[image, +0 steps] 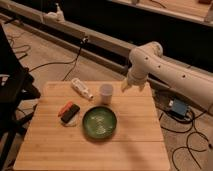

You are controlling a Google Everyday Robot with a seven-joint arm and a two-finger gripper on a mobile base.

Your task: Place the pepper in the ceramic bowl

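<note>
Hovering over table [131,137] far-right edge: hand [132,87]; pepper [65,108] beside block [73,114].

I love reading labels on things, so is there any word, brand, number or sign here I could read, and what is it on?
None can be read.
On the white bottle, any label cannot be made out.
The black block, white cup and blue box on the floor show no print.
The gripper, by the table far edge right of the cup, shows no marking.
</note>
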